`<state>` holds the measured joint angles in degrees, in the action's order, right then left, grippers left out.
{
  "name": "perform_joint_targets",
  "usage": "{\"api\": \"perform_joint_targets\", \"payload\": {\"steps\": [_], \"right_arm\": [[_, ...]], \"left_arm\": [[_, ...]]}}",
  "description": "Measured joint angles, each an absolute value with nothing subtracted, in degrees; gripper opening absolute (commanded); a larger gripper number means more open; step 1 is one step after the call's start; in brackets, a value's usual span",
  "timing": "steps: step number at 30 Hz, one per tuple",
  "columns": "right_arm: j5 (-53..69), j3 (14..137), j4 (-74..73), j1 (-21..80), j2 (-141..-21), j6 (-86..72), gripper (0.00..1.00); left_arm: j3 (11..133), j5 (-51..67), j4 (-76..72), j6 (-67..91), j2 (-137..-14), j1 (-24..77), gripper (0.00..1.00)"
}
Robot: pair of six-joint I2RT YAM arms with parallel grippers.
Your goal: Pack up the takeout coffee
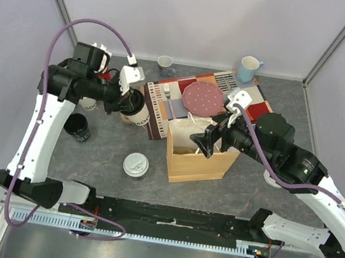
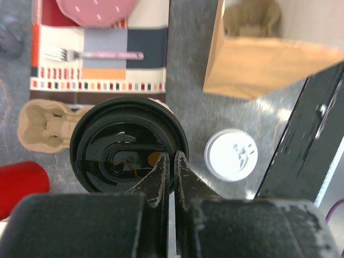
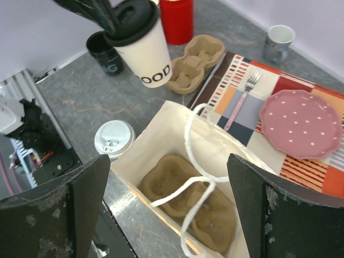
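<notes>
The left hand (image 2: pixel 172 157) is clenched tight, its two fingers almost meeting. They pinch the rim of the black lid (image 2: pixel 123 145) on the cream-white cup (image 3: pixel 148 56). The cup leans tilted under that grip; I cannot tell whether its base is clear of the table (image 1: pixel 110 152). Just past the cup lies a cardboard cup carrier (image 3: pixel 196 56), with a red container (image 3: pixel 177 19) next to it. A lidless black cup (image 1: pixel 77 126) stands off to the hand's outer side. Back toward the arm bases from this hand, the white-lidded cup (image 1: pixel 135 165) stands upright on the table, near the paper bag (image 1: pixel 200 162) but apart from it.

The right hand (image 1: pixel 208 141) is spread wide and grips nothing, hovering over the bag's open mouth. Straight below it, a second carrier (image 3: pixel 188 199) sits in the bottom of the bag, with the white handles (image 3: pixel 188 156) looping across. Beyond the bag, a patterned placemat (image 1: pixel 163 105) carries a pink plate (image 1: pixel 203 98) and a fork (image 3: pixel 242 97).
</notes>
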<state>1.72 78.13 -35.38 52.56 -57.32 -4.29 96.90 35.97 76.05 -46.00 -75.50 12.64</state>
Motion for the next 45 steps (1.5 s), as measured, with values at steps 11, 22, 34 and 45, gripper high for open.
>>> {"api": "perform_joint_targets", "payload": {"steps": [11, 22, 34, 45], "right_arm": [[-8.6, 78.1, -35.4, 52.6, -53.3, -8.4, 0.98], [-11.4, 77.9, -35.4, 52.6, -51.9, -10.9, 0.98], [-13.6, 77.9, -36.2, 52.6, -52.2, -11.4, 0.98], [-15.2, 77.0, -37.5, 52.6, -52.0, -11.2, 0.98]], "left_arm": [[118.7, 35.0, 77.6, -26.0, -75.8, 29.3, 0.02], [123.4, 36.5, 77.7, -18.8, -79.8, 37.8, 0.02], [123.6, 23.3, 77.8, -17.3, -87.4, 49.8, 0.02], [122.0, 14.8, 77.5, -15.9, -90.7, 55.3, 0.02]]}}
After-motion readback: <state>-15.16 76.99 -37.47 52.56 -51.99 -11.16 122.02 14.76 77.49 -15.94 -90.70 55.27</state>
